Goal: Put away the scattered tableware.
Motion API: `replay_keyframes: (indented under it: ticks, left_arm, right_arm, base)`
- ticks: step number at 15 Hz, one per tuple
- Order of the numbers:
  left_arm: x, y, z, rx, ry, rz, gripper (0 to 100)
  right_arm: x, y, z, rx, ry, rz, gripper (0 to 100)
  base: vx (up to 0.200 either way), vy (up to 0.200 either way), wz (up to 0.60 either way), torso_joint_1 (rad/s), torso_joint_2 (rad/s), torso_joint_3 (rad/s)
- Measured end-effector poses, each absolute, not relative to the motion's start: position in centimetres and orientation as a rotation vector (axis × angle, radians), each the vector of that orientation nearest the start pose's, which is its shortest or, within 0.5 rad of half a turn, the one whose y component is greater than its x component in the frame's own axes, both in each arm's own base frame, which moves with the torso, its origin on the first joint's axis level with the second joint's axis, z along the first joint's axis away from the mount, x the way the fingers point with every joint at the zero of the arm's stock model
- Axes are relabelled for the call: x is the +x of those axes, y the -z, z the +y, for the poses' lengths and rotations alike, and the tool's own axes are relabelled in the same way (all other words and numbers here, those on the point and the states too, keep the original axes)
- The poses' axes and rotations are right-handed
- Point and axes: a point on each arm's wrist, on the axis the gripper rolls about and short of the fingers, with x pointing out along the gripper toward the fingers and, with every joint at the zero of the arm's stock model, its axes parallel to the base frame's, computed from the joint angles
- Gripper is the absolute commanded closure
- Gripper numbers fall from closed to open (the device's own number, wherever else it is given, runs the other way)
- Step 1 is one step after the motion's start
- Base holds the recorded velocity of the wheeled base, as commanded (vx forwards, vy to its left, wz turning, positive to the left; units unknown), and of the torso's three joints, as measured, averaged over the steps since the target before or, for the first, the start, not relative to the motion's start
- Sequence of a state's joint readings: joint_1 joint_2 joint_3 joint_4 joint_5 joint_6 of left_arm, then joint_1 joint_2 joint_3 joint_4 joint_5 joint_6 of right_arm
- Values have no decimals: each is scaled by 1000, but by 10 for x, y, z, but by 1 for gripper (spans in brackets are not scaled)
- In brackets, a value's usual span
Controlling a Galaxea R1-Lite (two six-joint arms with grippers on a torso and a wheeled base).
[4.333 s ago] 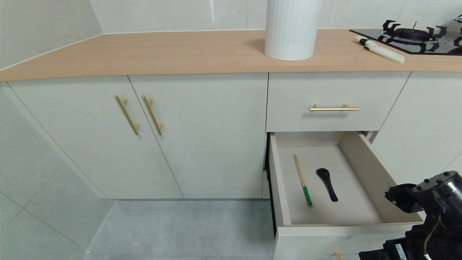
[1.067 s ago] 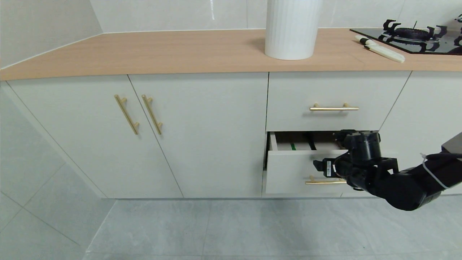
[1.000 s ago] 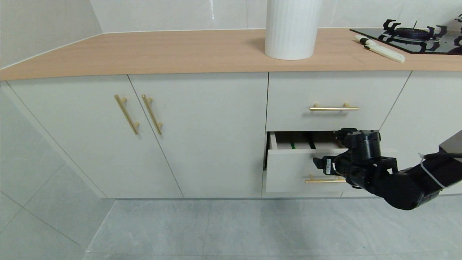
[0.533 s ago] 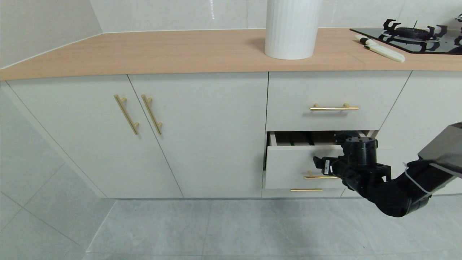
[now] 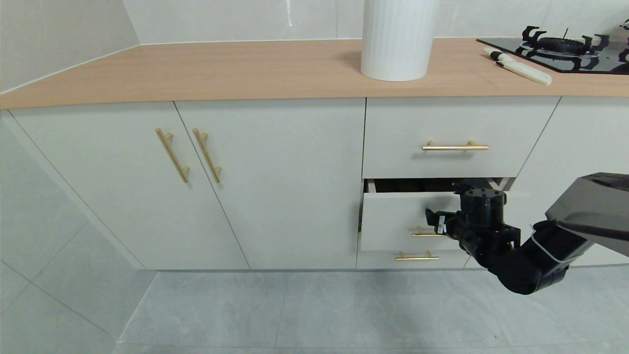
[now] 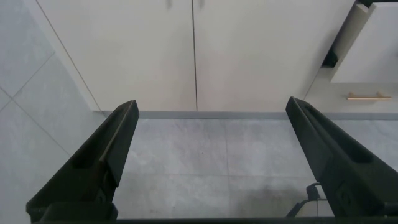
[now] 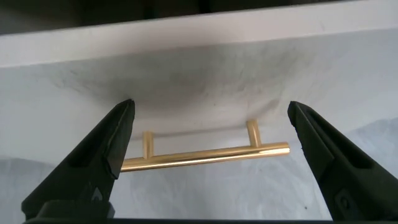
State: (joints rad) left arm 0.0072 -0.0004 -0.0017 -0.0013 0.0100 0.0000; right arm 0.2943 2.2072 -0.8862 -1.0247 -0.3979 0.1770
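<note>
Below the wooden counter (image 5: 221, 69), the middle drawer (image 5: 393, 219) at the right stands slightly out, its inside dark and its contents hidden. The right gripper (image 7: 208, 134) is spread wide against the drawer front, its fingers either side of the gold handle (image 7: 205, 155), gripping nothing. The left gripper (image 6: 211, 112), equally wide and empty, hangs over the floor (image 6: 205, 162).

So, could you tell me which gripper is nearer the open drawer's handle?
Right. The right gripper is open directly before the handle; the left gripper hangs away above the floor.

drawer front (image 7: 199, 81): matt off-wht laminate | handle (image 7: 205, 156): shiny gold metal | countertop (image 5: 221, 69): wood-look, matt | hob (image 5: 580, 65): glossy blk glass
</note>
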Motion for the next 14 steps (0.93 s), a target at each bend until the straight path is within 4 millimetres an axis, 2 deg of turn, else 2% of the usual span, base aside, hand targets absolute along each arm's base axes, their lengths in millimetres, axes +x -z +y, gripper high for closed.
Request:
replay_keyframes:
  ticks: [14]
  left_arm:
    - [-23, -76, 0, 0, -17, -3, 0]
  right_arm:
    - [407, -58, 98, 123, 189, 149, 0]
  base:
    - [0, 0, 0, 0, 0, 0]
